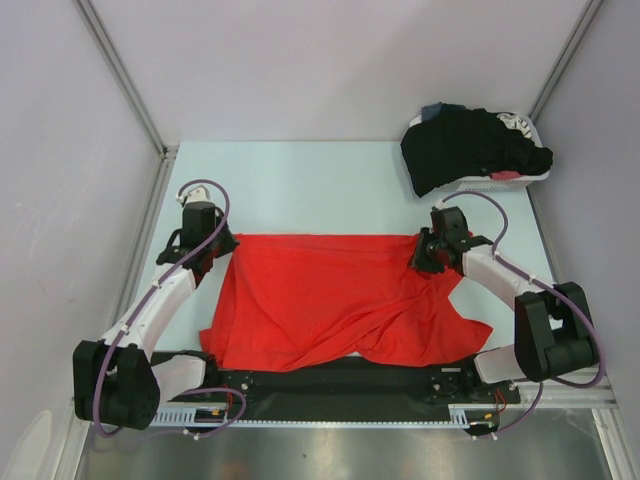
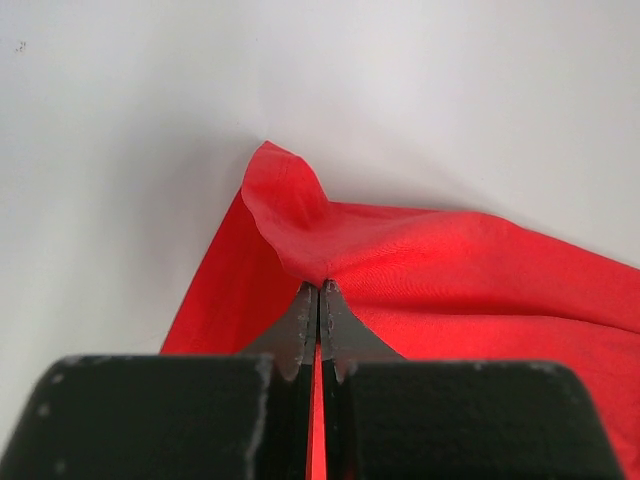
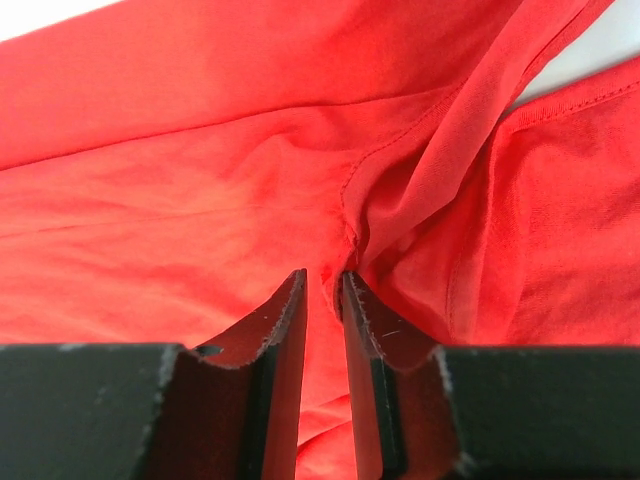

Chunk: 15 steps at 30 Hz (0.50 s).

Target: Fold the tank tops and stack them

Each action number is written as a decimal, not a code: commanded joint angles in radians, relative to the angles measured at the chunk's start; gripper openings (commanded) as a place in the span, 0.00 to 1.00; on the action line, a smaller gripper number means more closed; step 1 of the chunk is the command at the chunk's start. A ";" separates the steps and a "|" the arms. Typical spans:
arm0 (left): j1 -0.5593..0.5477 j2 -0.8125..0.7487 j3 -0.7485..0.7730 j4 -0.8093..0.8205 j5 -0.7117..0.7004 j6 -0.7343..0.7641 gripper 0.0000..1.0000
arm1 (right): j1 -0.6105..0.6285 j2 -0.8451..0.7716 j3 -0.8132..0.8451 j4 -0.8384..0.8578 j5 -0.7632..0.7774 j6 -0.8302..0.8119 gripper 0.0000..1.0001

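Note:
The red tank top [image 1: 320,300] lies spread across the table in front of the arm bases, rumpled and twisted along its near and right side. My left gripper [image 1: 215,243] is shut on the top's far left corner, and in the left wrist view the fabric [image 2: 300,215] peaks up from the pinched fingertips of that gripper [image 2: 319,285]. My right gripper [image 1: 425,255] is at the far right corner. Its jaws stand a narrow gap apart over a bunched seam [image 3: 350,215], with the gripper [image 3: 323,275] just above the red cloth. The black tank top [image 1: 470,145] is heaped at the back right.
A white basket [image 1: 500,183] sits at the back right under the black heap, with a bit of white and pink cloth showing at its edge. Grey walls with metal rails close in the table on the left, back and right.

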 commanded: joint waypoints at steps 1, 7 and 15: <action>0.009 -0.023 -0.011 0.027 -0.014 -0.003 0.00 | 0.004 0.027 0.031 0.034 0.007 0.011 0.26; 0.009 -0.021 -0.012 0.028 -0.012 -0.003 0.00 | 0.002 0.084 0.078 0.039 0.016 0.008 0.30; 0.009 -0.006 -0.011 0.031 -0.014 -0.001 0.00 | -0.019 0.128 0.097 0.059 0.027 0.008 0.03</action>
